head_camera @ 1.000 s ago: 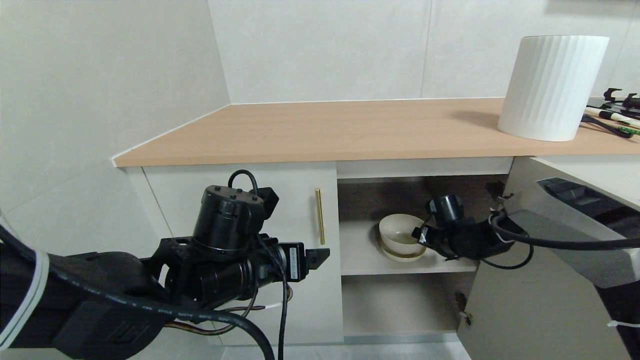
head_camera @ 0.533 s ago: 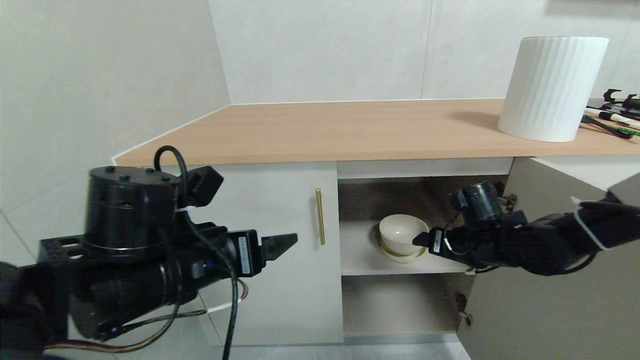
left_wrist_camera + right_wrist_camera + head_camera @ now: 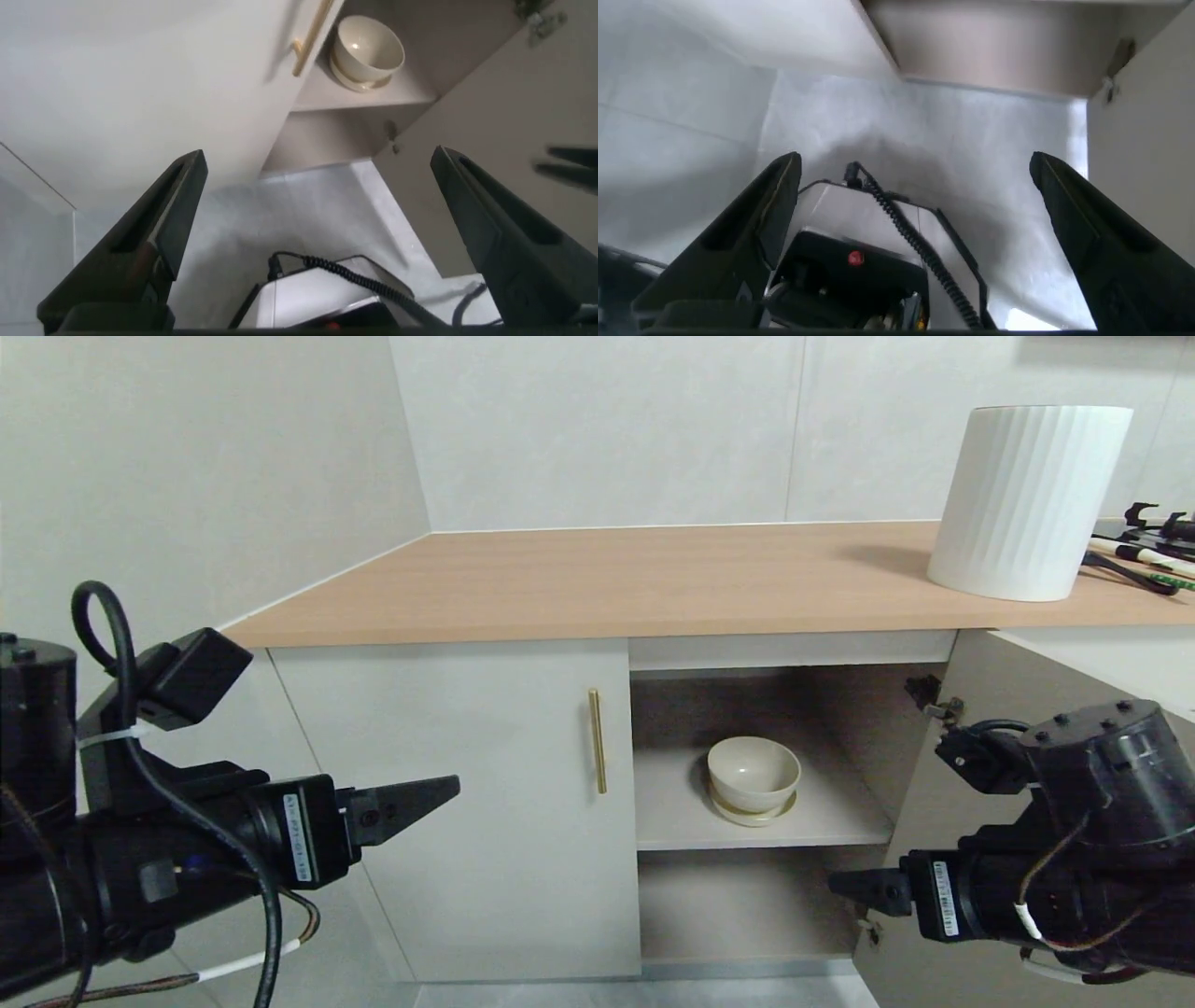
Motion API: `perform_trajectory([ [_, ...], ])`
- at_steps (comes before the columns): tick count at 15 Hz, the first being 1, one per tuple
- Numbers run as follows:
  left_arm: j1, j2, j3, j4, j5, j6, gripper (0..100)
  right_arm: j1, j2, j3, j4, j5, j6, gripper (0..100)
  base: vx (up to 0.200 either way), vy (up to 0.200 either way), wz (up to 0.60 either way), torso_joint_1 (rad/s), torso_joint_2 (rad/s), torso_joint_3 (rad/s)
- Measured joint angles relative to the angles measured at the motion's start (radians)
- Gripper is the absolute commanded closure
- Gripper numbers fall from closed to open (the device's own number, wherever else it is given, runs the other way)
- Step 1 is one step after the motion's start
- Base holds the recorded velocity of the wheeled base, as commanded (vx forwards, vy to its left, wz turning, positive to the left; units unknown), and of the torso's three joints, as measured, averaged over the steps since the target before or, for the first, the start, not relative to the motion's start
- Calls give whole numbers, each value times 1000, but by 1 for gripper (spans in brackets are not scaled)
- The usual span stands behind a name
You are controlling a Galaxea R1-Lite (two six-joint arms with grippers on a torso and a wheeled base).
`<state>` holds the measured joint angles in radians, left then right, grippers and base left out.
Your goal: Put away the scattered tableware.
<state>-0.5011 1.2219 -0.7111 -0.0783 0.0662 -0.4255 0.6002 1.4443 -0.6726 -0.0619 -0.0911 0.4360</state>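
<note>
Although neither arm held anything, both end effectors were spread wide, as the wrist views showed. The left end effector [image 3: 439, 793] hung in front of the closed left door [image 3: 523, 728], pointing across toward the opening. The right end effector [image 3: 840, 885] hung lower, just beside the inner face of the open right door [image 3: 924, 812], below shelf level. Beyond them, in the open half of the cabinet [image 3: 794, 649], a bowl [image 3: 753, 773] stood upright on a saucer [image 3: 747, 812], near the middle of the upper shelf [image 3: 840, 817]. The bowl was cream, round, deep and empty, with no long axis. It lay up and to the left of the right end effector, the nearer of the two. The bowl looked already put away, so the next move probably turned on the open door beside the right arm. Farther back, on the desk [image 3: 607, 579], stood a white ribbed canister [image 3: 1027, 499] with some utensils [image 3: 1134, 555] beside it.
</note>
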Motion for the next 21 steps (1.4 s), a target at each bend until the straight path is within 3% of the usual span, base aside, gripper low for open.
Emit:
perform_trajectory([
  [16, 20, 0, 10, 2, -2, 0, 0, 41, -85, 26, 9, -26, -23, 0, -188, 0, 0, 0, 3, 2],
  [21, 18, 3, 12, 1, -2, -1, 0, 42, -89, 27, 10, -33, -23, 0, 0, 0, 0, 0, 0, 0],
])
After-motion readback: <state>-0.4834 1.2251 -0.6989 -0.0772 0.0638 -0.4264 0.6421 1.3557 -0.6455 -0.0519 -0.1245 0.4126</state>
